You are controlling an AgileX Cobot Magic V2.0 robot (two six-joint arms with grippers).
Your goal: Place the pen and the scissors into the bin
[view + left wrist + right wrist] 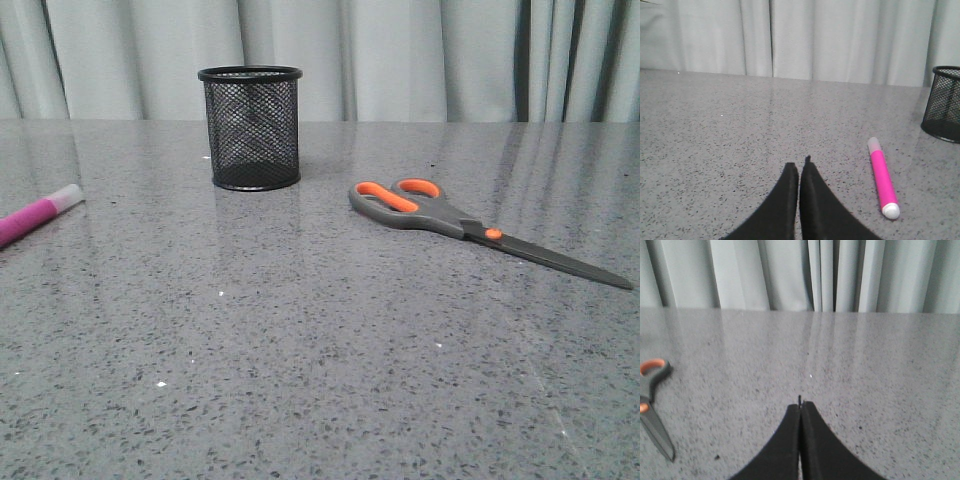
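Note:
The bin, a black wire-mesh cup, stands upright at the back middle of the table; its edge also shows in the left wrist view. The pink pen lies at the left edge, and in the left wrist view it lies just beside my left gripper, which is shut and empty. The scissors lie flat to the right of the bin, blades pointing right; their handle and blade show in the right wrist view. My right gripper is shut and empty, away from the scissors. No arm shows in the front view.
The grey speckled table reaches back to pale curtains. Nothing else lies on it in view.

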